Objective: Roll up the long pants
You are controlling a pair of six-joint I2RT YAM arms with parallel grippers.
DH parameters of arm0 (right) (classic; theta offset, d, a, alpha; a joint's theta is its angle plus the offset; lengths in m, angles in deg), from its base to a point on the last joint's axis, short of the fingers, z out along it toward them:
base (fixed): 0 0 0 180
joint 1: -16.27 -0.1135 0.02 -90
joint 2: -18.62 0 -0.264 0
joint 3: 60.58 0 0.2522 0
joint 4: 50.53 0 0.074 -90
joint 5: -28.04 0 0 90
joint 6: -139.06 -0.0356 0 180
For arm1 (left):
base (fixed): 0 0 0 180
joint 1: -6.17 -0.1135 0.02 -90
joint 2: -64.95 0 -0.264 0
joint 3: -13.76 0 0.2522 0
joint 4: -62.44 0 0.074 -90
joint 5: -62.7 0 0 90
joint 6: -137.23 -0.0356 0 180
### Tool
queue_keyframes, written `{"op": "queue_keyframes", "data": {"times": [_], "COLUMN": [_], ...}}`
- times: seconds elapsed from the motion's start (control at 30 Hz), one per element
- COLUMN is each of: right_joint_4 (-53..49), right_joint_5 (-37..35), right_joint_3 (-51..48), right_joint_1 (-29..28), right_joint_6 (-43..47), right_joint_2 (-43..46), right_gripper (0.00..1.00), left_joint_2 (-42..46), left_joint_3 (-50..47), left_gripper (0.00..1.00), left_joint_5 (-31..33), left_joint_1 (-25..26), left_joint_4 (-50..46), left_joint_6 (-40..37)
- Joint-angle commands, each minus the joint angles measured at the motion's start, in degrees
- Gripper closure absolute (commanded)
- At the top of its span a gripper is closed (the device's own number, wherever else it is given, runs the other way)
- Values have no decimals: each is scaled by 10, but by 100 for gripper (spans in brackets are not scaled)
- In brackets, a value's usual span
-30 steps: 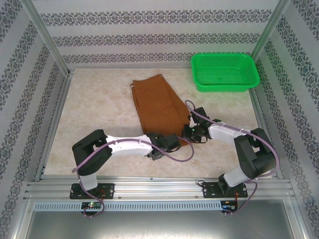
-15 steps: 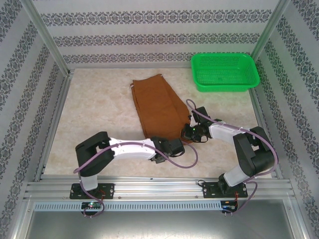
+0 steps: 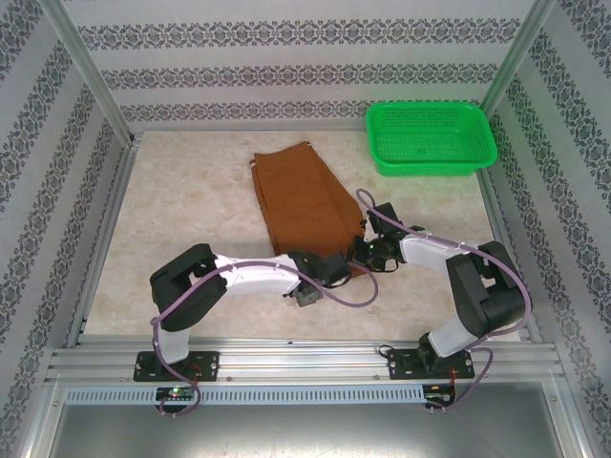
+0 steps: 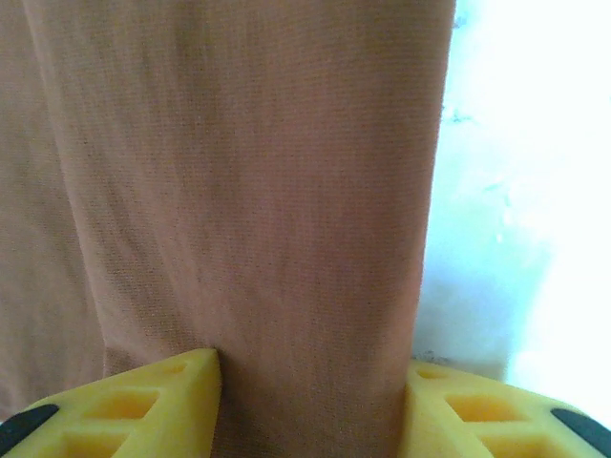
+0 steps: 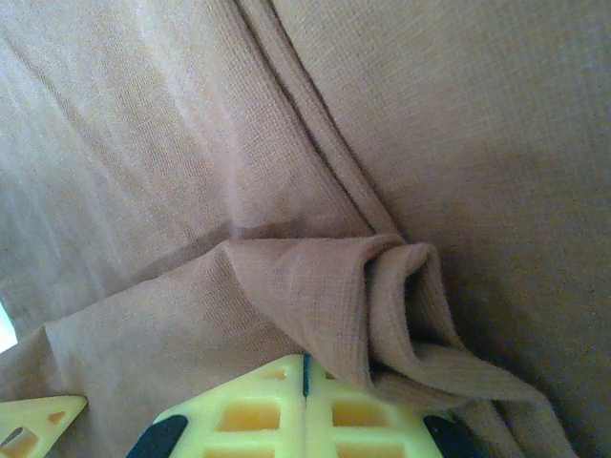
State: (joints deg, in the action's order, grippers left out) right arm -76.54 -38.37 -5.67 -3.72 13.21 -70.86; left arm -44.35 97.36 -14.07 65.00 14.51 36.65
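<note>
The long pants (image 3: 304, 200) lie flat on the table, rust-brown and folded lengthwise, waist at the near end. My left gripper (image 3: 331, 266) is at their near end. In the left wrist view its yellow fingers (image 4: 162, 401) press on both sides of a band of the cloth (image 4: 286, 191) that fills the gap of the left gripper (image 4: 310, 382). My right gripper (image 3: 368, 251) is at the near right corner of the pants. In the right wrist view the right gripper (image 5: 305, 361) has its fingers closed together, with a lifted curl of hem (image 5: 391, 296) bunched at their tips.
A green plastic basket (image 3: 431, 138) stands at the back right, apart from the pants. Bare pale table (image 3: 181, 210) lies to the left of the pants. Metal frame posts and patterned walls close in the sides and back.
The left arm's elbow has swung a little to the right while its gripper stays at the near end of the pants. The right arm has hardly moved.
</note>
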Motion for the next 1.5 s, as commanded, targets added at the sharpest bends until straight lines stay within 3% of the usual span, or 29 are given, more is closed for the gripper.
{"op": "queue_keyframes", "data": {"times": [0.0, 0.13, 0.27, 0.3, 0.37, 0.53, 0.57, 0.7, 0.73, 0.97, 1.13, 1.2, 1.47], "right_joint_4": [-17, -23, -31, -33, -35, -57, -62, -92, -100, -153, -171, -175, -158], "right_joint_5": [-28, -30, -38, -38, -38, -66, -73, -113, -124, -143, -151, -146, -142], "right_joint_3": [1, 8, 11, 12, 13, 16, 17, 24, 25, 24, 8, 4, 0], "right_joint_1": [8, 7, 7, 8, 7, 20, 26, 51, 55, 65, 71, 72, 74], "right_joint_6": [-1, 1, 3, 4, 5, 8, 9, 15, 17, 33, 30, 27, 13], "right_joint_2": [-17, -15, -10, -9, -6, 27, 39, 98, 114, 201, 268, 289, 348], "right_gripper": [100, 100, 100, 100, 100, 100, 95, 59, 57, 55, 55, 55, 55], "left_joint_2": [-82, -141, -174, -176, -171, -118, -106, -68, -64, -22, -6, -12, -70], "left_joint_3": [15, 74, 101, 102, 97, 96, 104, 142, 155, 218, 208, 208, 202], "left_gripper": [53, 65, 96, 100, 100, 100, 100, 100, 100, 100, 100, 100, 100], "left_joint_5": [77, 57, 41, 30, 18, -83, -99, -170, -192, -433, -625, -657, -686], "left_joint_1": [-103, -114, -115, -115, -115, -96, -86, -56, -56, -74, -147, -170, -231], "left_joint_4": [57, 3, -23, -29, -31, -109, -136, -227, -247, -284, -221, -214, -208], "left_joint_6": [-1, 1, 16, 16, 21, 24, 29, 54, 62, 97, 178, 194, 211]}}
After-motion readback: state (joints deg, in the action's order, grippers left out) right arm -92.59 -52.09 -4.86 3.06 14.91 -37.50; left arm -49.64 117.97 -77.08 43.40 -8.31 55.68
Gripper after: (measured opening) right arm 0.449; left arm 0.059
